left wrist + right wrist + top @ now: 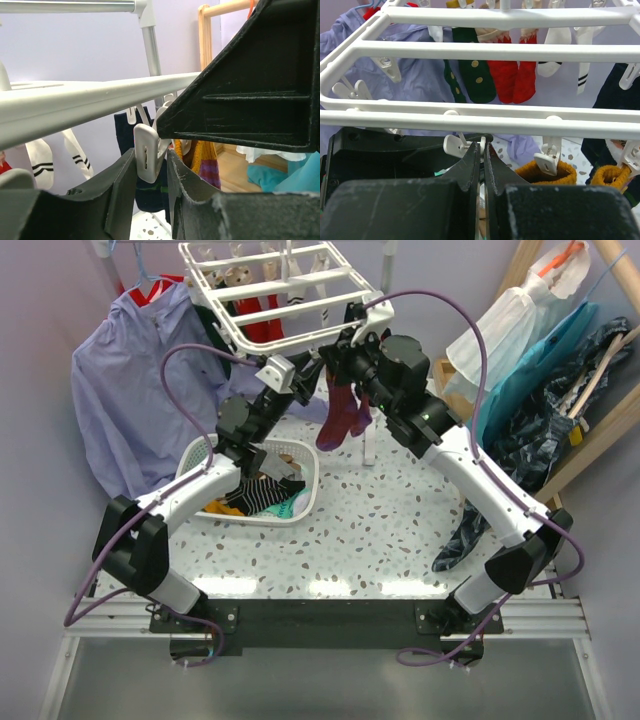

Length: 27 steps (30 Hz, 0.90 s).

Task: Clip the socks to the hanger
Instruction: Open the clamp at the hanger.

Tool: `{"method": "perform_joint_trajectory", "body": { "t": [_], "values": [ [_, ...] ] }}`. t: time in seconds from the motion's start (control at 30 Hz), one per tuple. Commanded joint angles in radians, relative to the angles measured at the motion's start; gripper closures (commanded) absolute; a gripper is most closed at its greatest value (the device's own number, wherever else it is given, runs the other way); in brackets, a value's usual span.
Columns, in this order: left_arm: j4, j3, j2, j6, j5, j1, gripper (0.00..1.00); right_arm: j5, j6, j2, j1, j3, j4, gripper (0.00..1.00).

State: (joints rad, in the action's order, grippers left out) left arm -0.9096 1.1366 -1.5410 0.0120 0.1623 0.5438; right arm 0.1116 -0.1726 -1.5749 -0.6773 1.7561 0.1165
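Far left: lavender shirt (130,390) hangs behind the worktop's (380,540) left corner.

Basket (300,502) sits on the worktop, left of centre. Loose socks (250,498) are heaped inside: striped, teal, orange. The left arm crosses above it and hides part of the heap.

Hanger (290,290) hangs over the far edge, centre.

Left end effector (151,156) is up under the hanger's near bar, set narrow. A white clip (148,165) sits between its fingers, and both touch the clip's sides.

Right end effector (481,147) is just beside it, tips right at the clip, fingers pressed together. Cannot tell whether anything is pinched between them. Its black body fills the right half of the left wrist view and blocks the bars beyond.

Clipped under the bars, seen from the right wrist: green sock (475,75), red pair (512,75), white striped pair (560,40), mustard cuffs (546,172).

Purple socks (338,418) dangle from the hanger's near edge, between the two arms.

Right: dark garment (462,530) hangs from the wooden rack down onto the worktop, beside the right arm.

Far right: wooden rack (590,410) carrying clothes, well apart from the hanger.
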Motion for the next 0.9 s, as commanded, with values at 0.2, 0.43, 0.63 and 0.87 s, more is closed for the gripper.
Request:
{"method": "perform_joint_trajectory", "body": {
  "t": [0.2, 0.43, 0.63, 0.87],
  "values": [
    [-0.1, -0.017, 0.012, 0.008, 0.046, -0.001, 0.82, -0.026, -0.03, 0.065, 0.013, 0.023, -0.003, 0.96],
    [-0.064, -0.018, 0.032, 0.014, 0.051, -0.001, 0.97, -0.062, 0.013, 0.096, 0.015, 0.003, 0.026, 0.53],
    [-0.046, -0.023, 0.05, 0.02, 0.036, 0.001, 0.98, -0.084, 0.016, 0.093, 0.015, -0.001, 0.011, 0.47],
    [-0.017, -0.011, 0.051, 0.02, 0.04, 0.002, 1.0, -0.101, 0.033, 0.039, 0.015, 0.043, 0.028, 0.46]
  ]
}}
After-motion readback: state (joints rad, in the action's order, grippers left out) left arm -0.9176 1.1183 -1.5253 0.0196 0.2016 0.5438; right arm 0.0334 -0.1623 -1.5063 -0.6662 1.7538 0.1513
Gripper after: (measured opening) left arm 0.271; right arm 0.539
